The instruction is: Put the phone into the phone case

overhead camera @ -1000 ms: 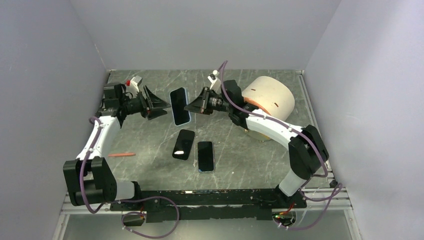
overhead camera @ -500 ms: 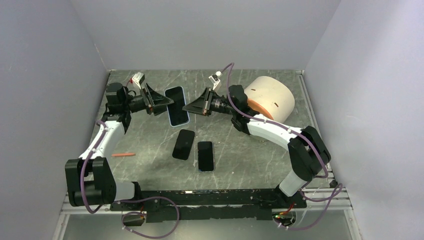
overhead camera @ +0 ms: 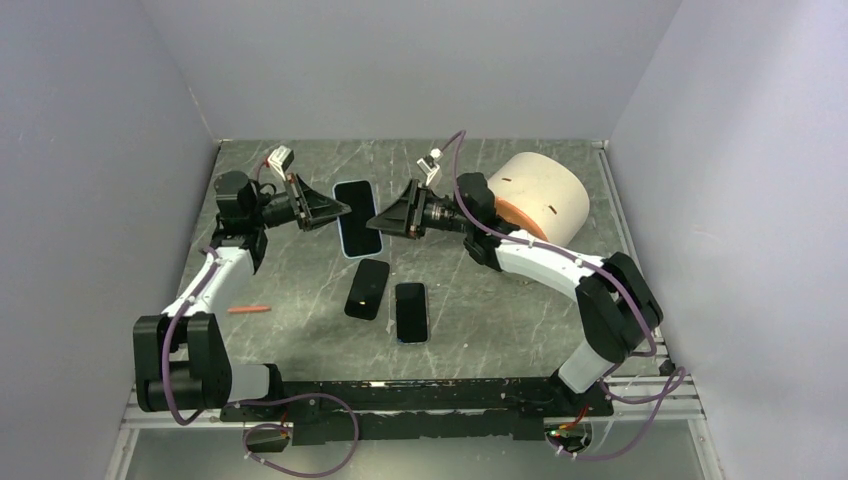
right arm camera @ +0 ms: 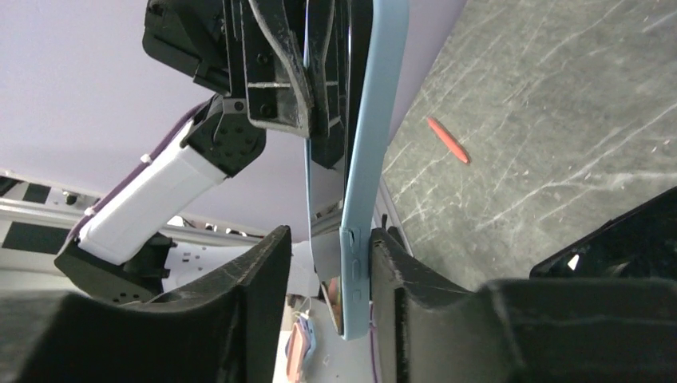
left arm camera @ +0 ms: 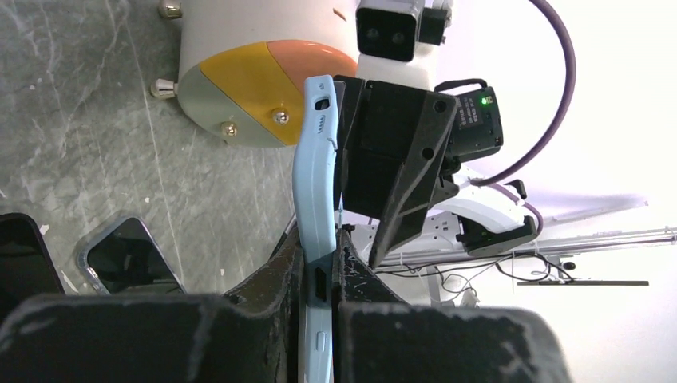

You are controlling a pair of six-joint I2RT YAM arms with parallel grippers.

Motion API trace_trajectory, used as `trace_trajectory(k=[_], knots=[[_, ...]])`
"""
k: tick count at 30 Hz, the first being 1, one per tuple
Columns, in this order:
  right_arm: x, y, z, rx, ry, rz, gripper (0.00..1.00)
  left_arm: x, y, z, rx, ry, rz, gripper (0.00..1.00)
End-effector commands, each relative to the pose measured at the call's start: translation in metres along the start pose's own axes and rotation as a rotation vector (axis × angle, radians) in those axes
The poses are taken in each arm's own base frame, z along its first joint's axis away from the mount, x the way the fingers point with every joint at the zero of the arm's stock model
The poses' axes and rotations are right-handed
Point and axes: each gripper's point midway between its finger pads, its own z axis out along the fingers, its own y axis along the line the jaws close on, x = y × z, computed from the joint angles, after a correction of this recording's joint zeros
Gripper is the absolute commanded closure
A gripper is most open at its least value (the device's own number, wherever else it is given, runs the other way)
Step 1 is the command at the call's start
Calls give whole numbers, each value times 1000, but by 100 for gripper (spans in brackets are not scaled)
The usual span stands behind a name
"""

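A light blue phone case (left arm camera: 313, 159) is held edge-on in the air above the table's far middle. The phone (overhead camera: 353, 212) shows as a dark screen inside its blue rim. My left gripper (left arm camera: 321, 237) is shut on the case's left long edge, and it comes in from the left in the top view (overhead camera: 338, 210). My right gripper (right arm camera: 331, 235) stands open around the opposite edge. The case (right arm camera: 374, 120) rests against one finger, with a clear gap to the other. In the top view the right gripper (overhead camera: 373, 222) is at the case's right side.
A black phone (overhead camera: 367, 288) and a phone with a pale rim (overhead camera: 410, 312) lie flat on the table in front of the grippers. A cream drum with an orange and yellow base (overhead camera: 538, 195) lies at the back right. A red pen (overhead camera: 247, 309) lies at the left.
My left gripper has closed onto the case's edge. My right gripper, shut on the case before, has opened. The cased phone has drifted a little toward the front.
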Motion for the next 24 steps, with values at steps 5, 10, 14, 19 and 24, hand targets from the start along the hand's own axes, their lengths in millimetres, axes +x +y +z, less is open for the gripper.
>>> trace_trajectory(k=[5, 10, 14, 19, 24], knots=[[21, 27, -18, -84, 28, -62, 53, -7, -26, -1, 108, -75, 175, 98], [26, 26, -18, -78, 43, -52, 53, -9, -25, 0, 125, -90, 174, 98], [27, 29, -15, -80, 50, -42, 80, -8, -22, 0, 109, -88, 176, 97], [21, 29, -15, -44, 19, -33, 100, -1, -14, 2, 11, -61, 233, 97], [16, 39, -16, -56, -3, -71, 100, 9, -25, 3, -40, -29, 285, 77]])
